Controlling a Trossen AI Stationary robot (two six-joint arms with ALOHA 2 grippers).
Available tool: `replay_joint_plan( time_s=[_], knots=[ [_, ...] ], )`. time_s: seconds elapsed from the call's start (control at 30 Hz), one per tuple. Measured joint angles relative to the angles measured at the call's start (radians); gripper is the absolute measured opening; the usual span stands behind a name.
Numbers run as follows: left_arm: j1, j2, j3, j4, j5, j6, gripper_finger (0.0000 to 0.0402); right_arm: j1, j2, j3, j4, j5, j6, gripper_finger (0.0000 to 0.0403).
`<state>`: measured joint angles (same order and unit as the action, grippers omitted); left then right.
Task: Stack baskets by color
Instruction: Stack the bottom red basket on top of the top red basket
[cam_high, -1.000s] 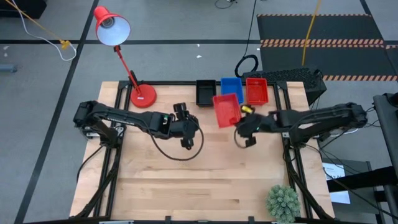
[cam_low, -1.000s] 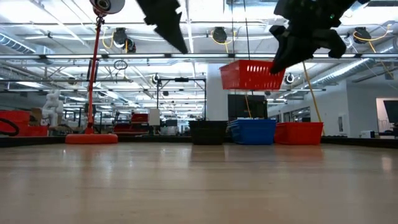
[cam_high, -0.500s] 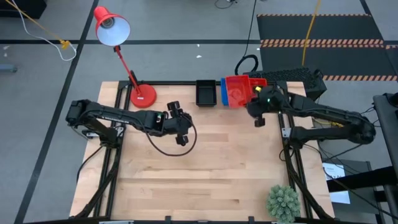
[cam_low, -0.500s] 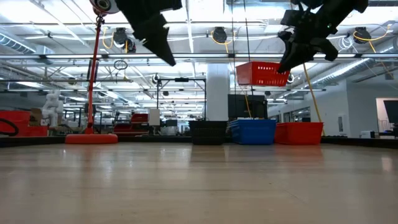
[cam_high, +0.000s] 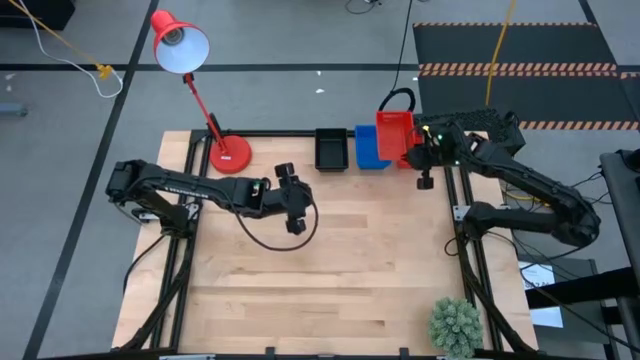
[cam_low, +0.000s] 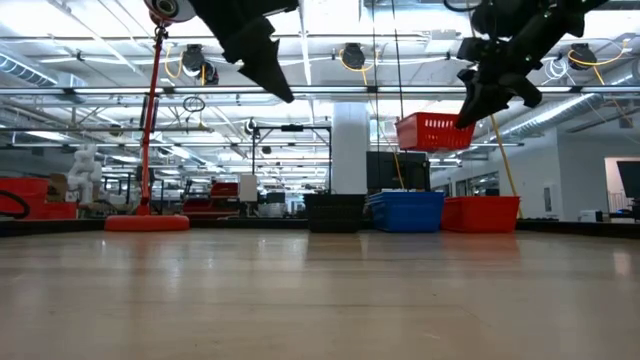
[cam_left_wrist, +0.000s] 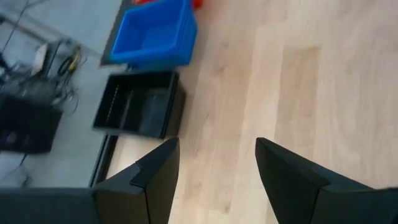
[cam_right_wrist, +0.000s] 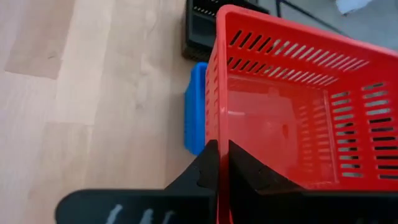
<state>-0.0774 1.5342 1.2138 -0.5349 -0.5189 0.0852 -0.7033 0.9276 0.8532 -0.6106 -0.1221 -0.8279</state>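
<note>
High view: a red basket is held aloft by the right gripper's clenched fingers, beside the blue stack. It should be levelled squarely over the red stack before release. The left gripper hangs spread.

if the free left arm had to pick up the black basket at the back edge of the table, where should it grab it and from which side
Probably one long rim wall of the black basket, coming straight down from above. It sits upright and open-topped, so a thin wall fits between the fingers of the open left claw. Its right side adjoins the blue basket, so take the left wall.
</note>
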Motion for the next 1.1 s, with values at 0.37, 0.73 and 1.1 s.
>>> replay_joint_plan(
  time_s=[0.37, 0.73, 1.1],
  knots=[
    [0.044, 0.002, -0.097, 0.248, 0.2, 0.131, 0.0214, -0.122, 0.0, 0.0, -0.035, -0.066, -0.004, 0.0006],
    [0.085, 0.002, -0.128, 0.272, 0.257, 0.123, 0.0214, -0.226, 0.004, 0.0, -0.087, -0.076, -0.107, 0.0006],
    [0.076, 0.002, -0.128, 0.276, 0.261, 0.142, 0.0214, -0.344, 0.014, -0.112, -0.025, -0.117, -0.264, 0.0006]
  ],
)
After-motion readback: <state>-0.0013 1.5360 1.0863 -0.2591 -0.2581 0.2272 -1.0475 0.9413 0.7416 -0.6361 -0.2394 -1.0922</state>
